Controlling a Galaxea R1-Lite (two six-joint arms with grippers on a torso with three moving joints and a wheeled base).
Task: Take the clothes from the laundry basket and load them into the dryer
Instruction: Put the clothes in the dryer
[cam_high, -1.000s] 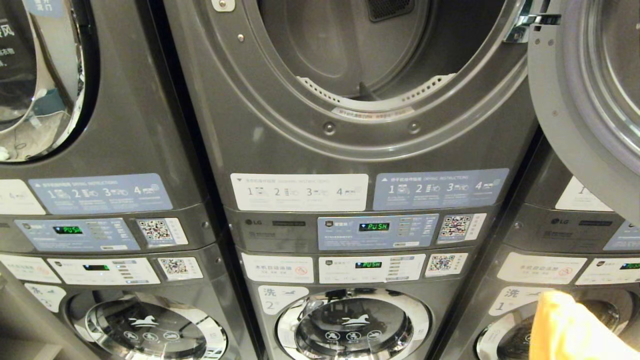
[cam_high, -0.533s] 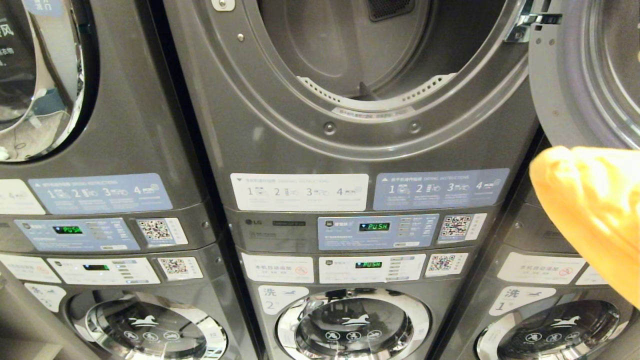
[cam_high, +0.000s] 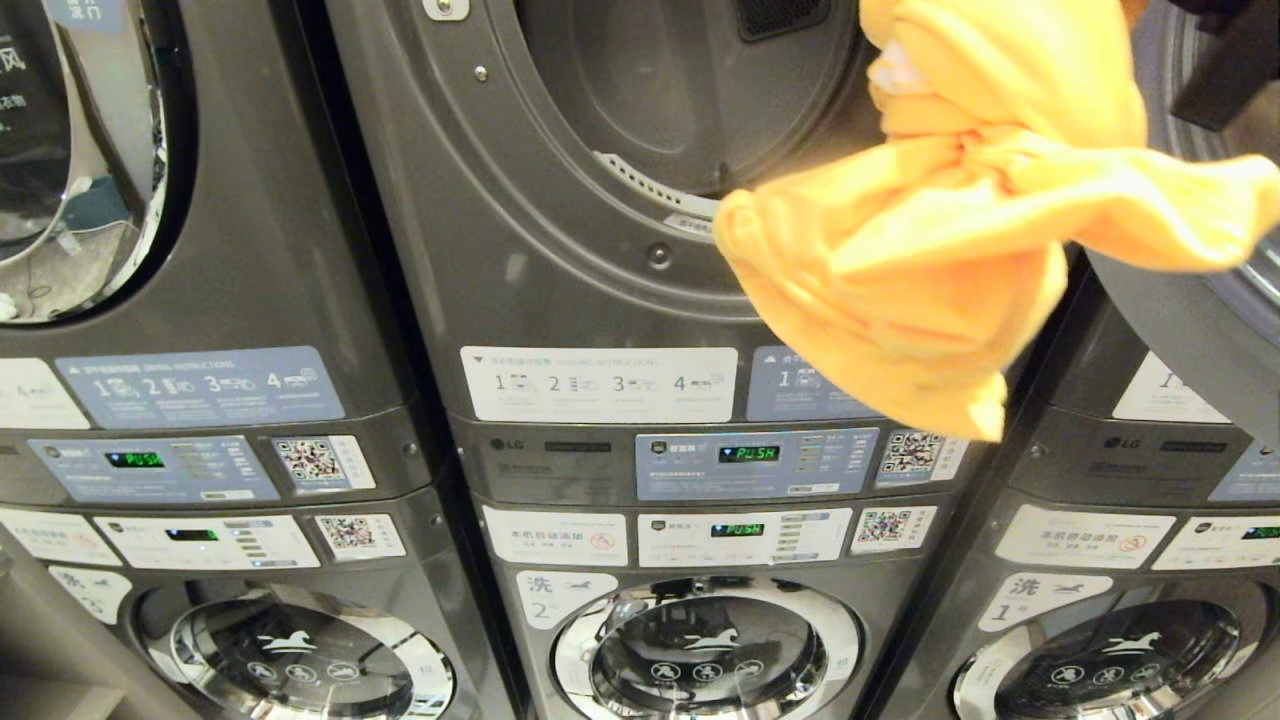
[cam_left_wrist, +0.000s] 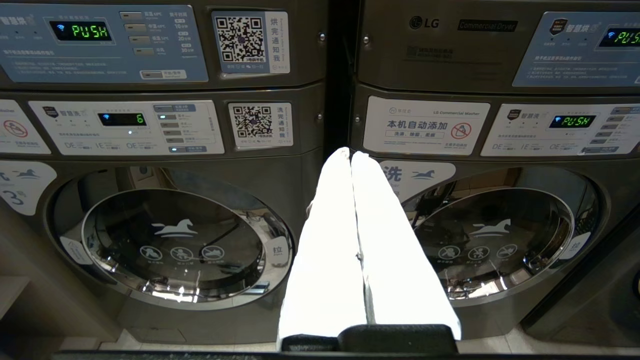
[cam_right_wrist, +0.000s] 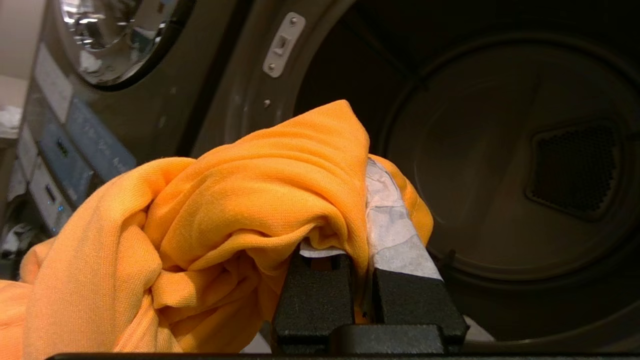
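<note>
Right claw (cam_right_wrist: 361, 220), raised, clamps clothes (cam_high: 930, 250) before dryer (cam_high: 620, 150).

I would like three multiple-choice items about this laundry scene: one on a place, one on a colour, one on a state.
1. Where are the clothes?
A. in the lower washer
B. in front of the dryer opening, held up
C. on the floor

2. What colour are the clothes?
A. yellow-orange
B. blue
C. white

3. How is the dryer door?
A. shut
C. swung open to the right
B. taken off and lying on the floor

Answers:
1 B: in the head view the fabric hangs before the round opening, and the right gripper is shut on it facing the drum.
2 A: both the head and right wrist views show bright yellow-orange cloth.
3 C: the drum is exposed and the door stands at the right edge.

The left gripper is shut and idle, low before the washers.
</note>
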